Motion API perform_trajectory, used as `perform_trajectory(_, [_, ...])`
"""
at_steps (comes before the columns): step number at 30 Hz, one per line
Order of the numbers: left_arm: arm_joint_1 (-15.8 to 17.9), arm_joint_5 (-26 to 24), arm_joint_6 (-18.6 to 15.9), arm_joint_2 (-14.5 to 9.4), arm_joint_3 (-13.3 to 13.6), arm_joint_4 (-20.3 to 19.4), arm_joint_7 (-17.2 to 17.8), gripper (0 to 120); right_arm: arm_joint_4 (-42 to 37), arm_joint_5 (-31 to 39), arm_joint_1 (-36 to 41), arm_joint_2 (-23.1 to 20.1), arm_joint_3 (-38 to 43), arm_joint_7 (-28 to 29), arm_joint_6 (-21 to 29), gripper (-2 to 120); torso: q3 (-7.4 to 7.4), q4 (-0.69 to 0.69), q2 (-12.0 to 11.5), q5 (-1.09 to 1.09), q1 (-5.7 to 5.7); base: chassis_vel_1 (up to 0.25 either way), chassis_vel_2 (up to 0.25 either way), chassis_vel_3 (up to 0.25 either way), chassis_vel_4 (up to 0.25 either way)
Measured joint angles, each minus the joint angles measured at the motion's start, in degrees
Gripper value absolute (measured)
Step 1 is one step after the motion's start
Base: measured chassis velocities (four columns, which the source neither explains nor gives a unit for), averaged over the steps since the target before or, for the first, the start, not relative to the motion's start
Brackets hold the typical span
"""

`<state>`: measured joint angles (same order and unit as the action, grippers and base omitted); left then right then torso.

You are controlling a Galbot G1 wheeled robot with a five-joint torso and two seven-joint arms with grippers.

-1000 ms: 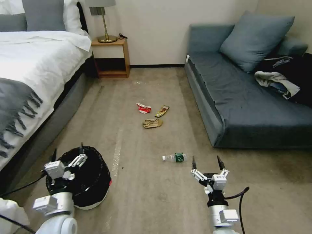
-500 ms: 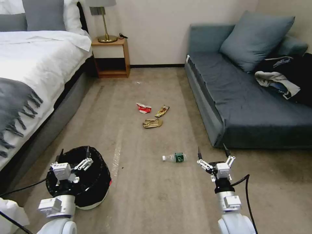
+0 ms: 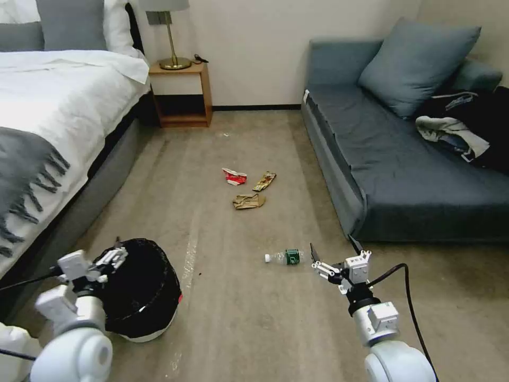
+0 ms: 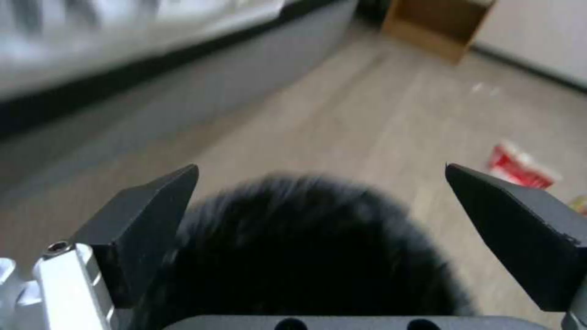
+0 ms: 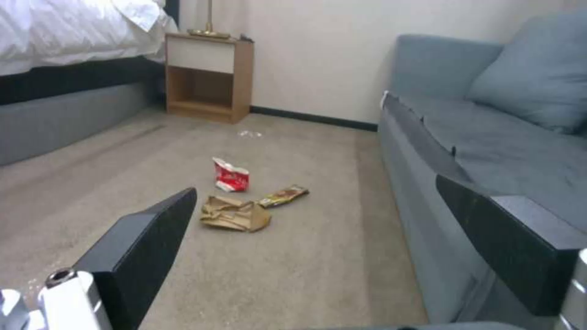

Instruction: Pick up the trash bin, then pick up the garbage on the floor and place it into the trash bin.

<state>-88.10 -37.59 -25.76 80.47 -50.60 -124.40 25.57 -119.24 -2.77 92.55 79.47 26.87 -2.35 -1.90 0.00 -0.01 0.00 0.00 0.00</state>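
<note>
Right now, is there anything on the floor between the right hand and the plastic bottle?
No. In the head view only bare carpet lies between the right hand, open, and the plastic bottle just beside it, toward the trash bin.

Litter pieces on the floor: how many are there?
4. The red-and-white carton, snack wrapper and crumpled brown paper cluster mid-floor; the plastic bottle lies nearer, just left of the right gripper.

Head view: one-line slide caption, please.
Left gripper open at the trash bin rim; right gripper open beside the bottle.
</note>
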Motion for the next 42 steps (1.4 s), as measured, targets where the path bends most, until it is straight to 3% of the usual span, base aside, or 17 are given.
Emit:
perform_trajectory(3, [-0.1, -0.3, -1.9, -0.6, -0.4, 2.0, 1.4, 100, 0.2, -0.2, 0.3, 0.2, 0.0, -0.6, -0.6, 100, 0.00, 0.00, 0.0, 0.00, 0.00, 0.000, 0.000, 0.000, 0.000])
perform_trajectory(10, [-0.3, 5.2, -8.0, -2.2, -1.3, 6.7, 2.1, 100, 0.3, -0.8, 0.8, 0.3, -0.1, -0.5, -1.8, 100, 0.00, 0.01, 0.0, 0.00, 0.00, 0.000, 0.000, 0.000, 0.000])
perform_trajectory(26, [1.5, 6.8, -8.2, -2.3, 0.6, 13.1, 1.5, 99, 1.5, -0.9, 1.5, -0.7, 0.0, 0.2, -4.0, 100, 0.00, 0.01, 0.0, 0.00, 0.00, 0.000, 0.000, 0.000, 0.000])
perform_trajectory(30, [1.7, 7.0, -8.4, -2.2, 0.9, 13.7, 0.8, 90, 1.6, -1.1, 1.7, -1.0, -0.1, 0.2, -4.4, 100, 0.00, 0.00, 0.0, 0.00, 0.00, 0.000, 0.000, 0.000, 0.000])
perform_trajectory(38, [1.1, 11.0, -7.2, -1.7, 1.0, 15.0, -1.3, 59, 1.8, -1.4, 1.5, -1.0, -0.2, 0.0, -4.6, 100, -0.01, 0.02, 0.0, 0.05, 0.00, 0.000, 0.000, 0.000, 0.000])
perform_trajectory(42, [1.2, 11.1, -7.2, -1.6, 1.0, 15.1, -1.4, 49, 2.0, -1.4, 1.4, -1.0, -0.2, 0.0, -4.7, 100, -0.01, 0.03, 0.0, 0.06, -0.01, 0.000, 0.000, 0.000, 0.000])
